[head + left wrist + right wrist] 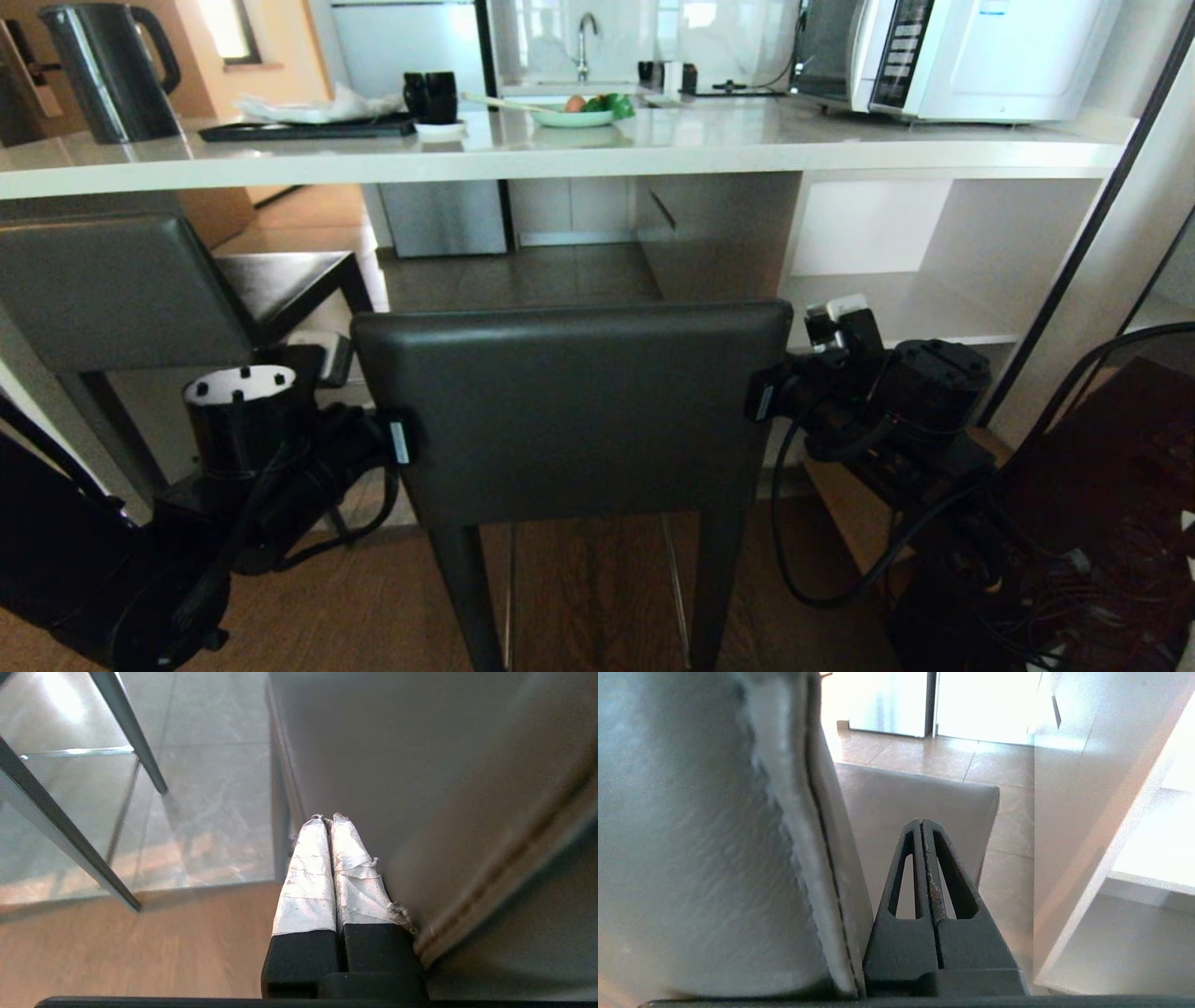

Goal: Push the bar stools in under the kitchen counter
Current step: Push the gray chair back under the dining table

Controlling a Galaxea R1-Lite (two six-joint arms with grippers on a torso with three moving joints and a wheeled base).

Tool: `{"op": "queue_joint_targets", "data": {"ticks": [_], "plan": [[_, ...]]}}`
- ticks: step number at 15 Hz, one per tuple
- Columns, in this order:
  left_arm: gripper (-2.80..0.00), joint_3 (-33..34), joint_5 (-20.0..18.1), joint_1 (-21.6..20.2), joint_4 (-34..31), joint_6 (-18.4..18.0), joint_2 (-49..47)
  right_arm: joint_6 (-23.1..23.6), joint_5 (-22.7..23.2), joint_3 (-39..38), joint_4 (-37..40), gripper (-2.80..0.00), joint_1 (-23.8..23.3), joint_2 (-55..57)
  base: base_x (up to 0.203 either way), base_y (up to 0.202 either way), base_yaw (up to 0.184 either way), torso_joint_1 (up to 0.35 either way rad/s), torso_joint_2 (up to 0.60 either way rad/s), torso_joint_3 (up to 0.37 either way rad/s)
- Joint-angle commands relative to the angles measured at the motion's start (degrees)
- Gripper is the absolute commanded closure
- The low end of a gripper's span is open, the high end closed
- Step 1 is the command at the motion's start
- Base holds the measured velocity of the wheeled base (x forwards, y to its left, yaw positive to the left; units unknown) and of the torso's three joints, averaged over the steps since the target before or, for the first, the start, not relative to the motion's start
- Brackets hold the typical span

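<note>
One bar stool's dark grey backrest (569, 411) fills the middle of the head view, set back from the kitchen counter (560, 154). My left gripper (328, 819) is shut and empty, its taped fingers lying along the backrest's left side (420, 788). My right gripper (921, 823) is shut and empty too, beside the backrest's right edge (691, 835) and above the seat (920, 798). In the head view the backrest hides both sets of fingers. A second bar stool (112, 289) stands at the left, its seat (280, 285) partly under the counter.
White open shelving (896, 299) sits under the counter's right end. A kettle (107, 70), black tray (308, 128), mugs (431, 96), plate of food (583, 114) and microwave (943, 56) stand on top. Cables (1074, 560) lie at the right.
</note>
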State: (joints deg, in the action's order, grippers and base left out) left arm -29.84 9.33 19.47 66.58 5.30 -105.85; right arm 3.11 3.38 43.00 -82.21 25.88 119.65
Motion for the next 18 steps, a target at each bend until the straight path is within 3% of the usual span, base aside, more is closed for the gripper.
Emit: {"op": "queue_joint_targets", "data": {"ticks": [1,4,9,11,13,18], "plan": [[0.0,-3.21,-0.01,-0.77,0.8,-1.33,-2.37,0.06,0.05,0.07,-0.41,0.0,-0.45,0.41,0.0,0.0,0.0,0.0,0.0,0.0],[0.0,-6.71,-0.01,-0.5,0.16,-3.19,-3.85,0.06,0.05,0.93,-0.41,0.0,-2.13,0.74,0.0,0.0,0.0,0.0,0.0,0.0],[0.0,-5.34,0.16,-0.4,0.35,-3.11,-2.37,0.11,0.08,5.47,-0.04,0.0,-1.92,2.2,0.0,0.0,0.0,0.0,0.0,0.0],[0.0,-5.38,0.73,-0.82,0.48,-5.15,-2.65,0.1,0.04,8.02,0.27,0.0,-1.78,4.41,0.0,0.0,0.0,0.0,0.0,0.0],[0.0,-6.15,2.97,-0.71,0.61,-7.23,-2.69,0.06,-0.68,7.31,0.06,0.0,-1.18,4.36,0.0,0.0,0.0,0.0,0.0,0.0],[0.0,-7.07,3.06,-0.49,1.8,-7.5,-2.87,0.06,-0.92,6.01,0.03,0.0,-1.36,2.78,0.0,0.0,0.0,0.0,0.0,0.0]]}}
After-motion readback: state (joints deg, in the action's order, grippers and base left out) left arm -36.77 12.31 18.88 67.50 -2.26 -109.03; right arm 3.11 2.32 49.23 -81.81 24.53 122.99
